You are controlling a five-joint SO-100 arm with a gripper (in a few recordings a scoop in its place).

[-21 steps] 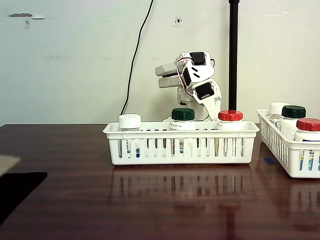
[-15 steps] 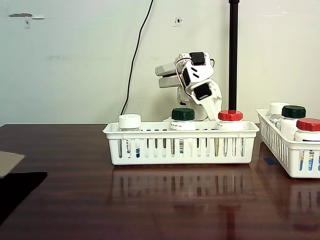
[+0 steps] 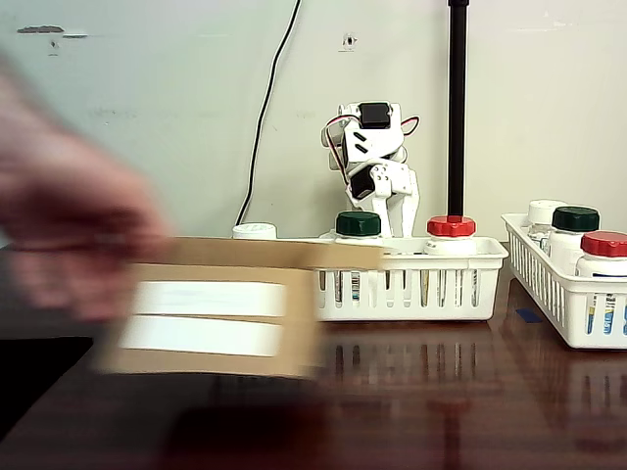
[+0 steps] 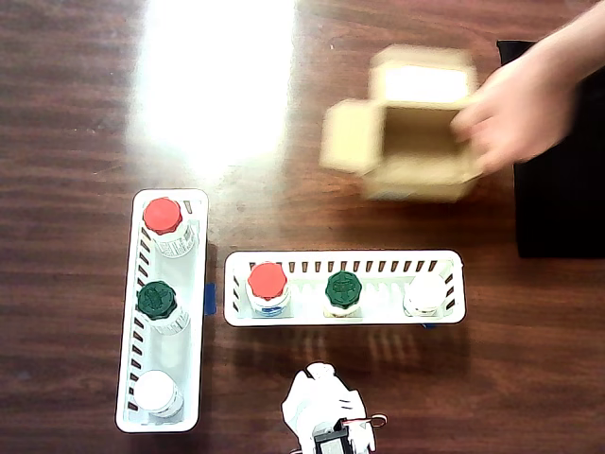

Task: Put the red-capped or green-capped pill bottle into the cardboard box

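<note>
A person's hand (image 4: 515,104) holds the open brown cardboard box (image 4: 416,175) above the table, far side from the arm; in the fixed view the box (image 3: 211,315) is blurred at front left, two white labels on its front, the hand (image 3: 69,225) beside it. A red-capped bottle (image 4: 267,284) (image 3: 451,235) and a green-capped bottle (image 4: 343,288) (image 3: 358,230) stand in the middle white basket (image 4: 378,257). My white arm (image 3: 370,147) is folded up behind that basket. Its gripper (image 3: 397,208) points down behind the bottles, fingers unclear.
A second white basket (image 4: 194,312) (image 3: 549,294) holds red-capped (image 4: 163,219), green-capped (image 4: 156,301) and white-capped (image 4: 156,392) bottles. A white-capped bottle (image 4: 425,293) shares the middle basket. A black mat (image 4: 558,161) lies by the hand. A black pole (image 3: 457,108) stands behind.
A hand has brought the cardboard box into view from the left in the fixed view. My arm has drawn back leftward and stands more upright.
</note>
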